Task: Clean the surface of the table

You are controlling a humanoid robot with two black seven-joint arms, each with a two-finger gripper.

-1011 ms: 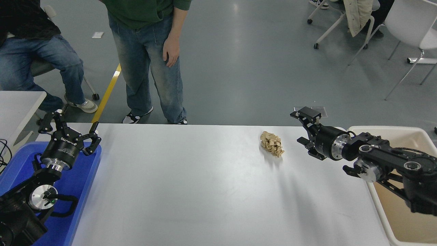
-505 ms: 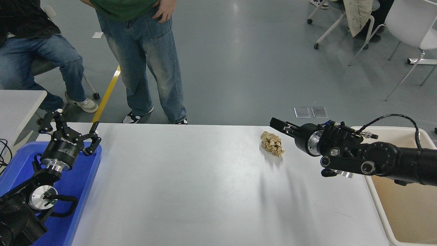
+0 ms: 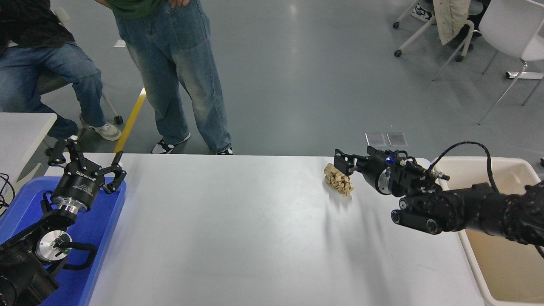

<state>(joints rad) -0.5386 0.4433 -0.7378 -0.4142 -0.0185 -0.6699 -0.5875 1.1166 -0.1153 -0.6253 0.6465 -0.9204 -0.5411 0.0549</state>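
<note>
The table surface (image 3: 238, 238) is a wide matte white top. On it, right of centre, lies a crumpled tan paper wad (image 3: 338, 180). My right gripper (image 3: 343, 162) reaches in from the right edge and hangs just above the wad's upper right side, open, with nothing in it. The right arm stretches low over the table's right end. Parked at the lower left, my left gripper (image 3: 87, 163) is open above a blue tray.
A blue tray (image 3: 100, 225) lies along the table's left edge, a beige bin (image 3: 505, 267) stands off the right end, and a smaller white table (image 3: 21, 127) is at far left. One person stands (image 3: 178, 76) and another sits (image 3: 46, 63) at the far side.
The right gripper swung left from beside the bin, turned, and now hovers at the paper wad. The standing person shifted slightly. The left arm stayed still.
</note>
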